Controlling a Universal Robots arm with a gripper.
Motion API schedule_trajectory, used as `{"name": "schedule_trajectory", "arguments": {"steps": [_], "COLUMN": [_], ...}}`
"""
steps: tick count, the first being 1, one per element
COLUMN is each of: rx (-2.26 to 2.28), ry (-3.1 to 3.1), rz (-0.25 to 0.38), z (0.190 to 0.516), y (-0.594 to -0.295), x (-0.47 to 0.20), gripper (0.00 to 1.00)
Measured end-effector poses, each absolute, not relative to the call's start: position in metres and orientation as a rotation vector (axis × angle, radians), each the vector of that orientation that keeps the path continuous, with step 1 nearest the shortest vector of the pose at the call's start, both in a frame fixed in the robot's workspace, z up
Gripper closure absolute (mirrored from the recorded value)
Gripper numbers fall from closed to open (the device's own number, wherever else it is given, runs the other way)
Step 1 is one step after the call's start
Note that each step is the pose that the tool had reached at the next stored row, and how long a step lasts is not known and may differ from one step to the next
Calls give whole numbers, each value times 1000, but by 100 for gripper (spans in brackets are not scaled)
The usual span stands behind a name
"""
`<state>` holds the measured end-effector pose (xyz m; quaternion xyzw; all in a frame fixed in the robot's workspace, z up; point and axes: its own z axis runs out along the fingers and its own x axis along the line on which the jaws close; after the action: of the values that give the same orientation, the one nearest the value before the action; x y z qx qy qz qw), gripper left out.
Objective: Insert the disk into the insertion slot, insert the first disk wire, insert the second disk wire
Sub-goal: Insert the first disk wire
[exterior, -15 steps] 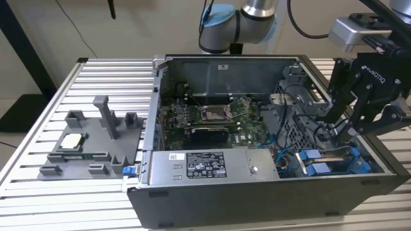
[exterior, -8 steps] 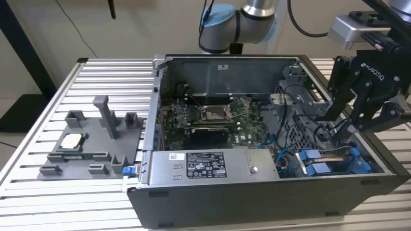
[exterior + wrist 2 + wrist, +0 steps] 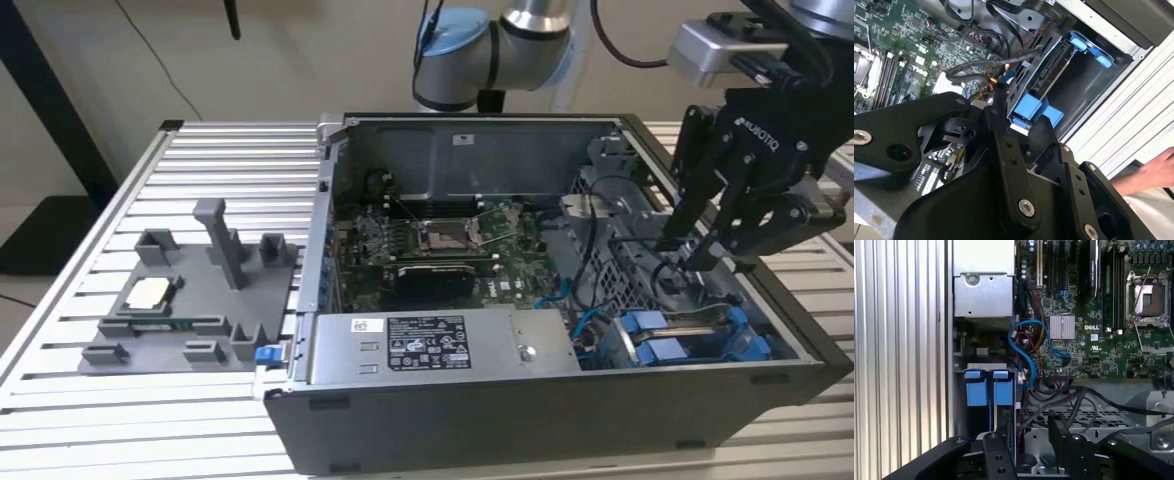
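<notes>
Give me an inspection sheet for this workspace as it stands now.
Surface: slatted metal table with an open computer case on it.
Job's things: the disk appears seated in the insertion slot.
Clutter: grey fixture tray at the exterior view's left.
Grippers: gripper above the case, near the slot.
Cables: blue cable looped, black cables loose.
Surroundings: a person's hand beside the table.
</notes>
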<state>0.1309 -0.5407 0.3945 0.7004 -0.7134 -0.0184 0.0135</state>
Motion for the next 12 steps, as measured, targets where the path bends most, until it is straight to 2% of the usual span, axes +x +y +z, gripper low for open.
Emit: {"name": "schedule_trajectory", "arguments": {"steps": [12], "rx": [2188], "ry": [-2229], "rz": [-77], "z": [387], "y": [-533], "x": [131], "gripper": [53]}}
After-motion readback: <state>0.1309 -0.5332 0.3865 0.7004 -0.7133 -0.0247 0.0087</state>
